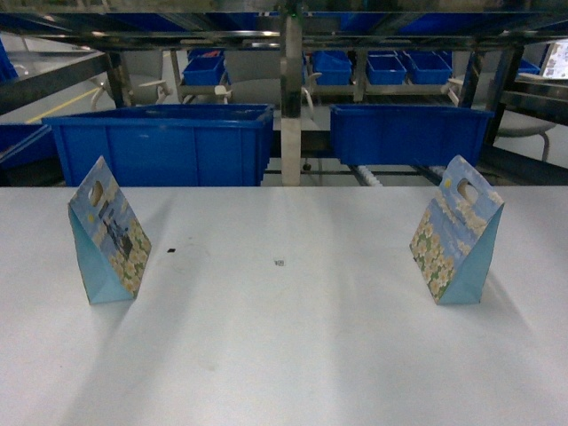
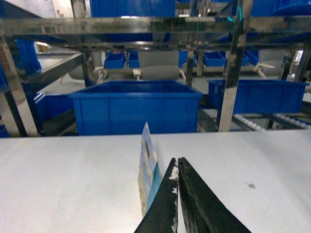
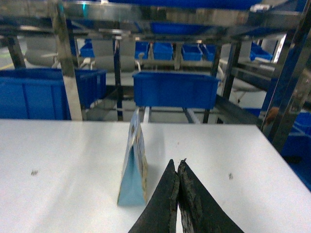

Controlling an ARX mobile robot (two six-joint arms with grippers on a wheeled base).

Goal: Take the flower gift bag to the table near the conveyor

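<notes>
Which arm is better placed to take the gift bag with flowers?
Right. The flower gift bag stands on the table's right side, just ahead of the shut right gripper. The left gripper faces the other bag.

I face a warehouse or factory logistics floor. Beyond my white counter point(image 1: 293, 355) stands steel-framed conveyor racking point(image 1: 291, 98), its lanes lined with small white rollers point(image 2: 250, 122). Large blue plastic bins point(image 1: 164, 142) sit on the near lanes, and smaller blue bins point(image 1: 383, 67) fill further racks behind. Shiny metal uprights point(image 2: 232, 68) and crossbeams run overhead, with a pale concrete floor showing between the frames.
</notes>
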